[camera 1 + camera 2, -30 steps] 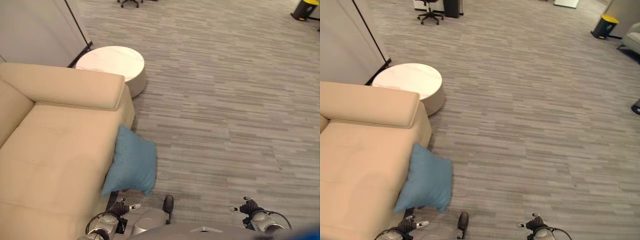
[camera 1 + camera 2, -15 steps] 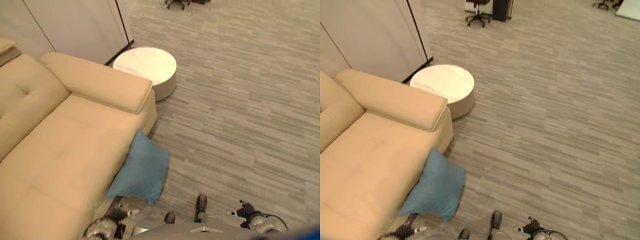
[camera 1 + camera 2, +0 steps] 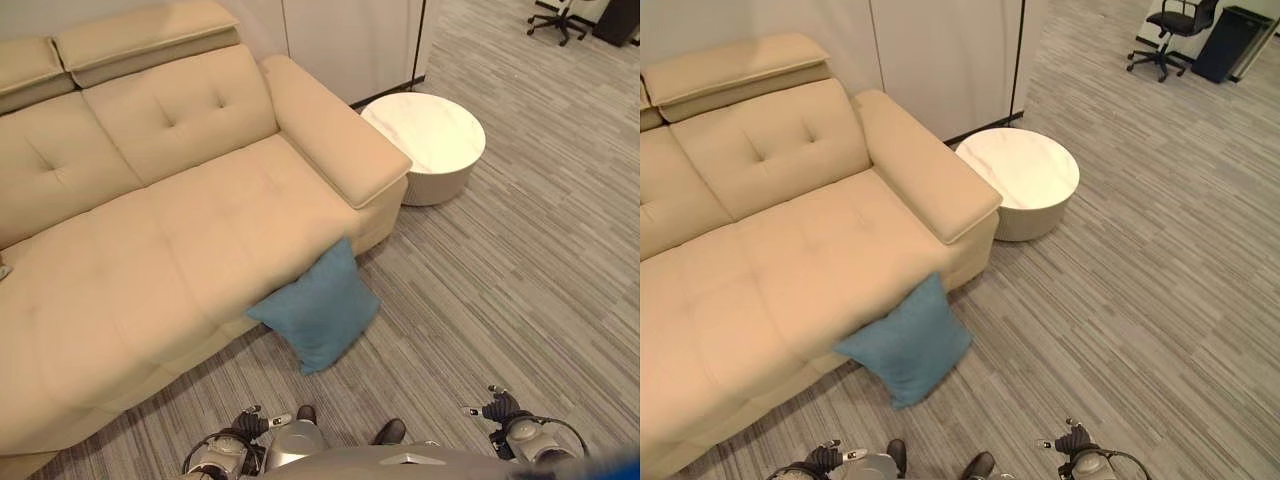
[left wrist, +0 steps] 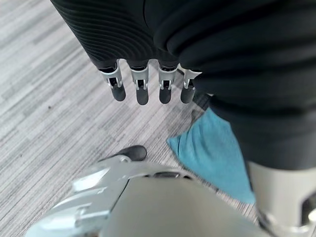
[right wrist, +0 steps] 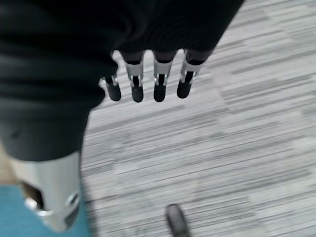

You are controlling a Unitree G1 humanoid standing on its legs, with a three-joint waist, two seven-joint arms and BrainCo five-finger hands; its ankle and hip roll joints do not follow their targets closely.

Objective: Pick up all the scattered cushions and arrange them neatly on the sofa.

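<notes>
Blue cushion (image 3: 904, 343) against sofa (image 3: 770, 240) front

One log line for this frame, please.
cushion: on floor, leaning against sofa front | left hand: open, empty | right hand: open, empty | pickup: not yet done

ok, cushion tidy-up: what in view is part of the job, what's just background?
Job:
- blue cushion, on the floor, leaning against the sofa front
- beige sofa, corner of a grey cushion on the seat
- left hand and right hand, both open, low at the robot's sides, holding nothing

Background:
- round white side table beside the sofa arm
- office chair
- dark bin
</notes>
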